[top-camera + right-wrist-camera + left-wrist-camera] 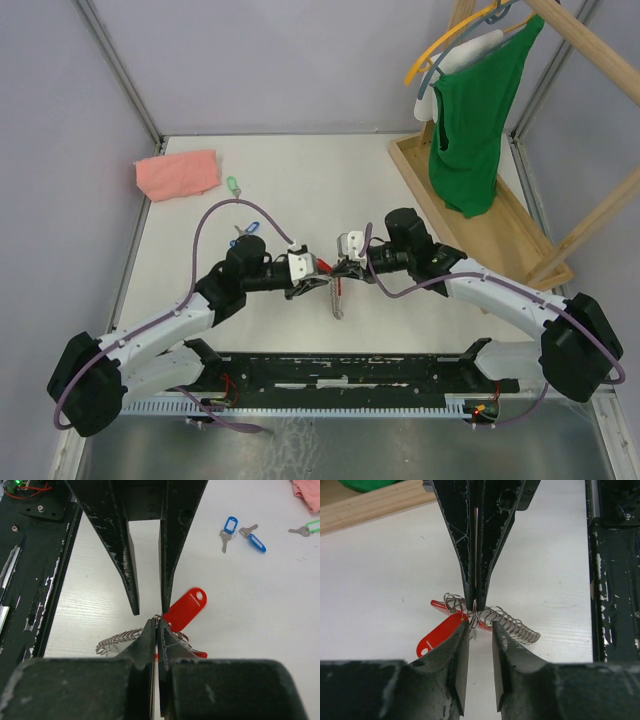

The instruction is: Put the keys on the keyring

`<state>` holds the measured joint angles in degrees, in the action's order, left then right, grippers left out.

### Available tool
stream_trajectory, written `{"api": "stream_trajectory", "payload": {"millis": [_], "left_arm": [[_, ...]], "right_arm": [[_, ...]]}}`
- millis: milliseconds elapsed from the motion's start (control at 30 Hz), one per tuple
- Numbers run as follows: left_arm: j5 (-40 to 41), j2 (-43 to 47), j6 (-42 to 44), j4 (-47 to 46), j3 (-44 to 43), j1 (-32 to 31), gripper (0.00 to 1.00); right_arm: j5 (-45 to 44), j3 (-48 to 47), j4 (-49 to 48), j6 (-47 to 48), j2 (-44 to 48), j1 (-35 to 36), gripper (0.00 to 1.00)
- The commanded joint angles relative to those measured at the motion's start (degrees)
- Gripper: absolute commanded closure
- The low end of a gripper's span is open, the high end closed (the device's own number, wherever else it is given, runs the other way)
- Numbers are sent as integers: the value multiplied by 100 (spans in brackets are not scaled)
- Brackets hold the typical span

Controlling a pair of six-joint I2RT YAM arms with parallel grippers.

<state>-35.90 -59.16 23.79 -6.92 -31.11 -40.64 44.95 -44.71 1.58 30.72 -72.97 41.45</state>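
One grey metal coiled-wire keyring (512,624) with a curved red band, one loop pinched by the closed right gripper (156,625), left gripper (480,632) facing it, fingers apart and holding nothing, one red-tagged silver key (186,609) touching the keyring, two blue-tagged keys (230,526) and one green-tagged key (307,528) well apart from the keyring, one pink folded cloth (178,174) beyond them.

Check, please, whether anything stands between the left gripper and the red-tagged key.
Nothing visible does: the open left gripper sits right beside the red-tagged key, at the keyring that the right gripper pinches.
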Motion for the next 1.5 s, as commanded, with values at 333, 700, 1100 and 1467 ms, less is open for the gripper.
{"api": "stream_trajectory", "payload": {"millis": [333, 700, 1100, 1467], "left_arm": [[340, 488, 171, -1732, 708, -31, 59], [167, 230, 206, -1687, 663, -28, 65], [156, 105, 190, -1639, 596, -30, 84], [-78, -17, -278, -2247, 682, -28, 93]], "right_arm": [[214, 203, -1107, -513, 351, -66, 99], [261, 340, -1643, -792, 382, -62, 99], [203, 705, -2641, -1365, 606, -74, 99], [-338, 1484, -5837, -2737, 149, -67, 99]]}}
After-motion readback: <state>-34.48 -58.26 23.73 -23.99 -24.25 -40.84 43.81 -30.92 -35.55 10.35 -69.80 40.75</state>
